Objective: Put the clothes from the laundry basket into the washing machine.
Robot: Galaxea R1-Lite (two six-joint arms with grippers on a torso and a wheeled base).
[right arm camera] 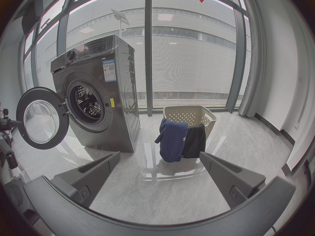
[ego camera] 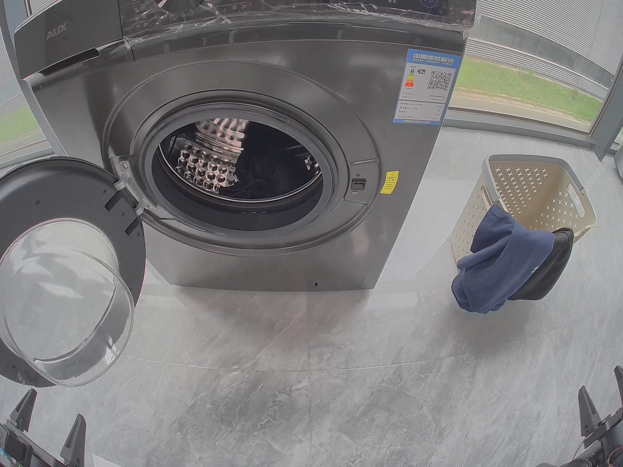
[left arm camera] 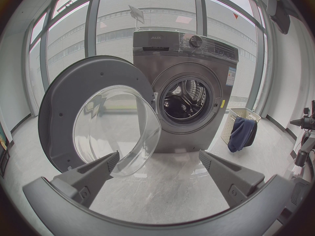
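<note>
A grey front-loading washing machine (ego camera: 259, 131) stands ahead with its round door (ego camera: 61, 274) swung open to the left; something dark lies inside the drum (ego camera: 259, 163). To its right a cream laundry basket (ego camera: 538, 189) sits on the floor. A blue garment (ego camera: 500, 261) and a black garment (ego camera: 551, 264) hang over its front rim. My left gripper (left arm camera: 159, 159) is open and empty, low at the near left, facing the door. My right gripper (right arm camera: 159, 159) is open and empty, low at the near right, well short of the basket (right arm camera: 192, 115).
Bare grey tiled floor (ego camera: 311, 384) lies between me and the machine. Tall windows (right arm camera: 193, 49) stand behind the machine and the basket. The open door (left arm camera: 98, 115) juts out over the floor on the left.
</note>
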